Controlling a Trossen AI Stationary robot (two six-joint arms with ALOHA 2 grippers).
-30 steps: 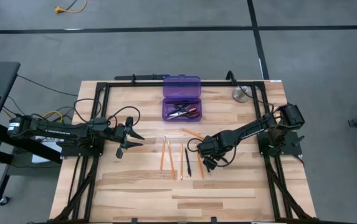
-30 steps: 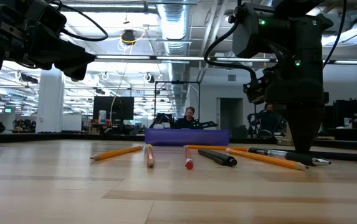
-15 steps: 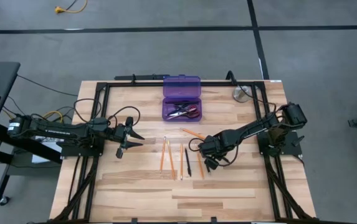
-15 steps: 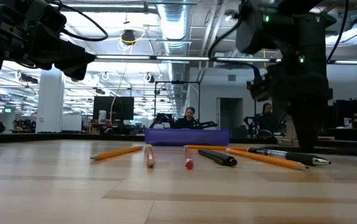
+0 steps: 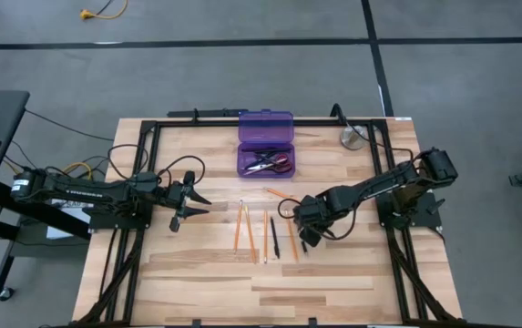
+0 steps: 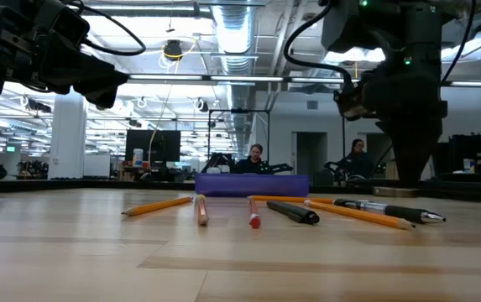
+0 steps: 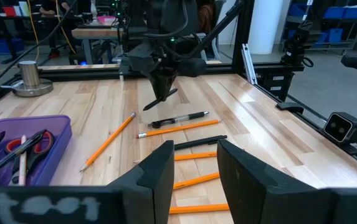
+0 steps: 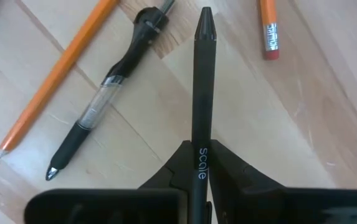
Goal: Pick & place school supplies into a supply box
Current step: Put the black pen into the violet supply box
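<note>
purple supply box (image 5: pixel 265 142), orange pencils (image 5: pixel 242 226), black pen (image 8: pixel 203 93), pale wood table (image 5: pixel 333 282)

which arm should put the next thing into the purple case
Right. The right gripper is shut on a black pen and sits nearer the purple case; the left gripper waits open.

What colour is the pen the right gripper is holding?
Black, with small white lettering on the barrel; the pen shows best in the right wrist view, clamped in the right gripper.
</note>
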